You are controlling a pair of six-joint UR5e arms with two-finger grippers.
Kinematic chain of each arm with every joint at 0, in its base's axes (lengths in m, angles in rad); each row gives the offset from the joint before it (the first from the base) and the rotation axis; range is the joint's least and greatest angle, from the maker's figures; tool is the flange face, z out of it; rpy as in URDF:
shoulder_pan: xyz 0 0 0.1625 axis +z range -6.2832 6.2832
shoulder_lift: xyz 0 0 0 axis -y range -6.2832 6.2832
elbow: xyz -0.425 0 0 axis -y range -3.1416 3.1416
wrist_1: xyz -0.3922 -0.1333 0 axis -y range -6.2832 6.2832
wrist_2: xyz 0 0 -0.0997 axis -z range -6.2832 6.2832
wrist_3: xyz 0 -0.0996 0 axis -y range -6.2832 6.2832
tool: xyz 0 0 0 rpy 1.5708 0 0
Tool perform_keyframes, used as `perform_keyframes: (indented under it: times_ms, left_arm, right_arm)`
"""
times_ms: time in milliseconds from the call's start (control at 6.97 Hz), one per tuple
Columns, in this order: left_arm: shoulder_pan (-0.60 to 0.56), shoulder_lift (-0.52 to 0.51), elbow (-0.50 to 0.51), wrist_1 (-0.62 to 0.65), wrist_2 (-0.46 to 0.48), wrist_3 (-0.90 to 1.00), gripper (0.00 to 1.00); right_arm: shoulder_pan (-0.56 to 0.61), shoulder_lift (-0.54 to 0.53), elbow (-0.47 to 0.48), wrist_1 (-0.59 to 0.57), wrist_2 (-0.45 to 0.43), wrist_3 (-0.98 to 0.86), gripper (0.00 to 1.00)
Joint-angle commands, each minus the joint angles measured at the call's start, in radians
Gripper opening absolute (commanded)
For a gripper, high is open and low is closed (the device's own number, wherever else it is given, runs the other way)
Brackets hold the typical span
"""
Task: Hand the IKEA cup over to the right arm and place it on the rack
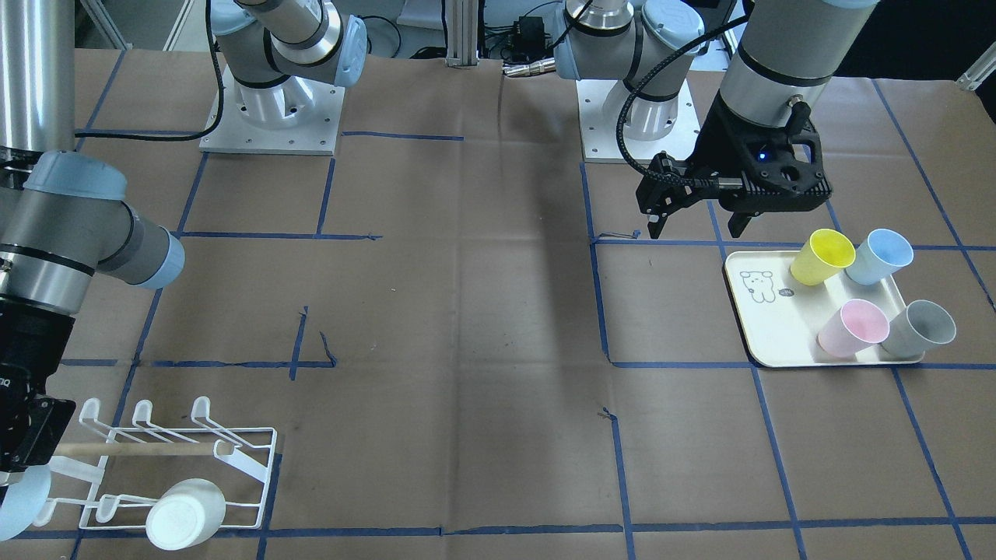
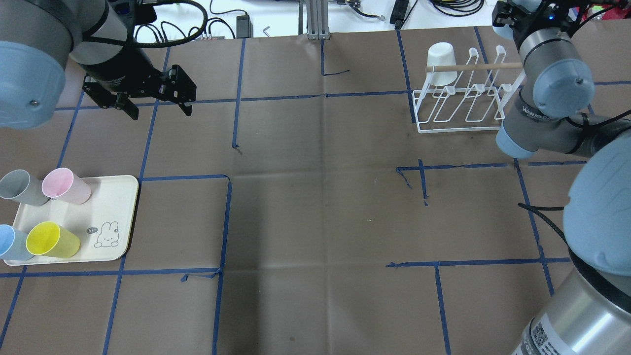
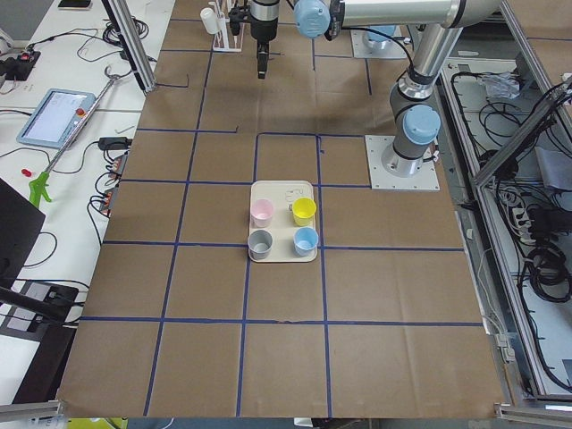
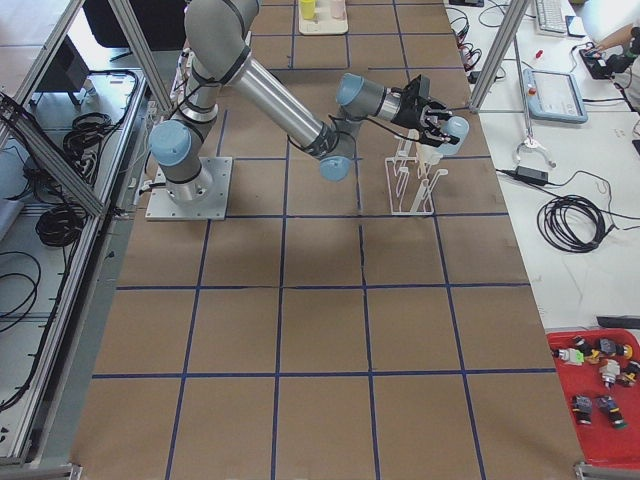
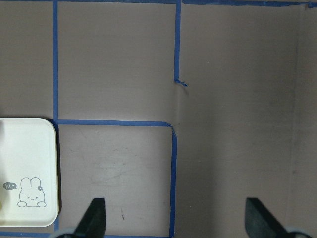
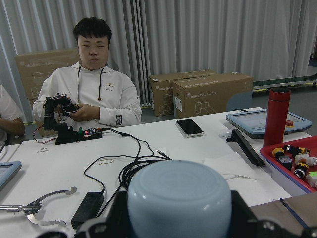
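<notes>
- The pale blue cup is in the right gripper, which is clenched on its side wall. The wrist view shows the closed end; the mouth is hidden.
- The cup is off the surface, at the end of the rack opposite the white cup, apparently by the same prong row. I can't tell if it touches a prong.
- The left gripper is released and empty, jaws wide, hovering over bare surface just beside the tray.
- The hand-over looks done to me. What's left is hanging the cup on a prong.
- The white cup hangs at one corner, under the dowel. The other prongs look free.
- The tray carries a yellow cup, a pink cup, a grey cup and a second blue cup.
- Handling, my read: thin plastic, so it's light, stiff, smooth and a bit slick. It's unlikely to break but can twist or slip in a two-finger pinch.
- You want the hold across the wall near the closed end, with the mouth left free so a prong can enter. Avoid the rim, which likely flexes most.
- Risk: the rim clips the dowel or wire and shoves the light rack.
</notes>
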Motion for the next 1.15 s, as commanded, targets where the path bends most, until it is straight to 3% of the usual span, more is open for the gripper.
perform_keyframes:
  times_ms: [0, 861, 1004]
  left_arm:
    - [0.002, 0.003, 0.001, 0.000, 0.001, -0.003, 1.00]
    - [-0.007, 0.002, -0.001, -0.002, 0.000, -0.063, 1.00]
    - [-0.007, 0.002, -0.001, -0.002, -0.001, -0.063, 1.00]
  right_arm:
    - [-0.010, 0.057, -0.005, -0.062, 0.007, -0.007, 0.07]
    - [-0.017, 0.108, 0.024, -0.093, 0.007, -0.003, 0.09]
    - [-0.017, 0.106, 0.032, -0.093, 0.002, -0.007, 0.19]
